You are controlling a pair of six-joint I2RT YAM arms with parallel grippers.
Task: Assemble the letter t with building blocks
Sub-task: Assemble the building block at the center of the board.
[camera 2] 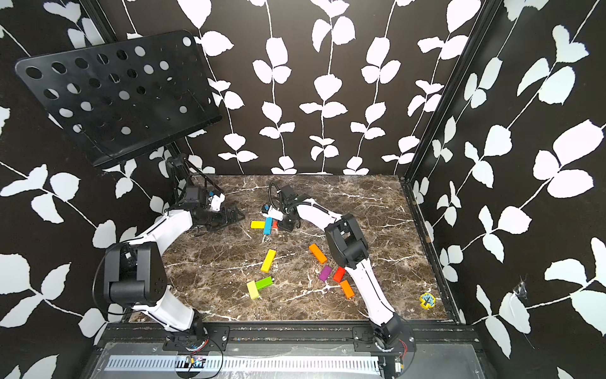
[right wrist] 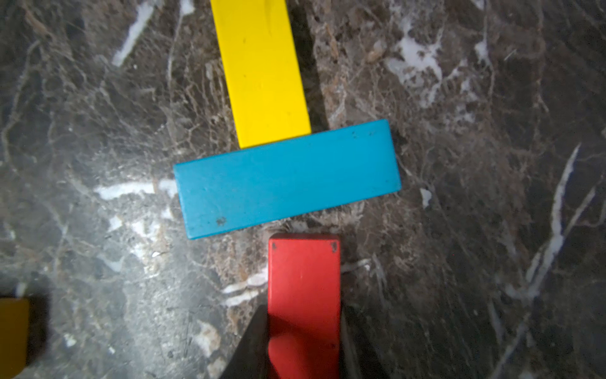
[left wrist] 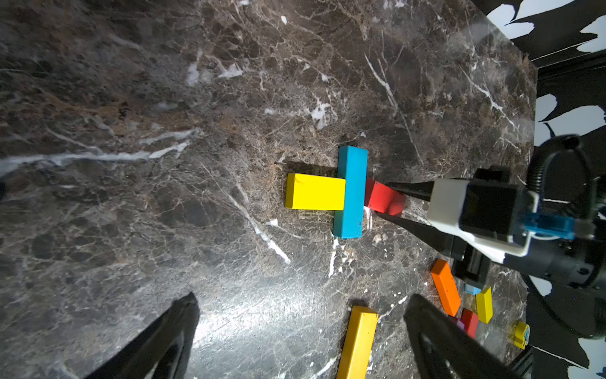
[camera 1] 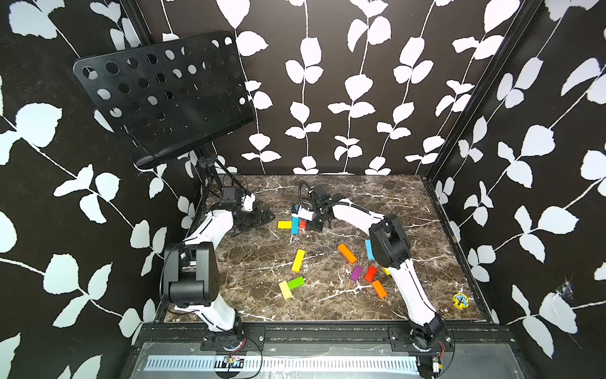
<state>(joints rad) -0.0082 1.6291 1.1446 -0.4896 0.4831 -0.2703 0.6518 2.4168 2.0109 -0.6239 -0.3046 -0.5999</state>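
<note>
On the far middle of the marble table a short yellow block (camera 1: 284, 224) butts against the side of a blue block (camera 1: 295, 225), making a T. My right gripper (camera 1: 305, 226) is shut on a red block (right wrist: 303, 288). That block's free end sits just short of the blue block's (right wrist: 287, 178) other side, opposite the yellow one (right wrist: 262, 72). My left gripper (camera 1: 262, 216) hovers to the left of the figure with its fingers wide open and nothing between them. The left wrist view shows the yellow block (left wrist: 314, 192), blue block (left wrist: 351, 192) and red block (left wrist: 382, 198) in a row.
Loose blocks lie nearer the front: a long yellow (camera 1: 298, 261), a green (camera 1: 296, 283) against a pale yellow (camera 1: 285, 289), two orange (camera 1: 347, 253) (camera 1: 379, 288), a purple (camera 1: 356, 273), a red (camera 1: 370, 274), a light blue (camera 1: 369, 249). A yellow toy (camera 1: 460, 301) sits front right. A music stand (camera 1: 164, 95) rises back left.
</note>
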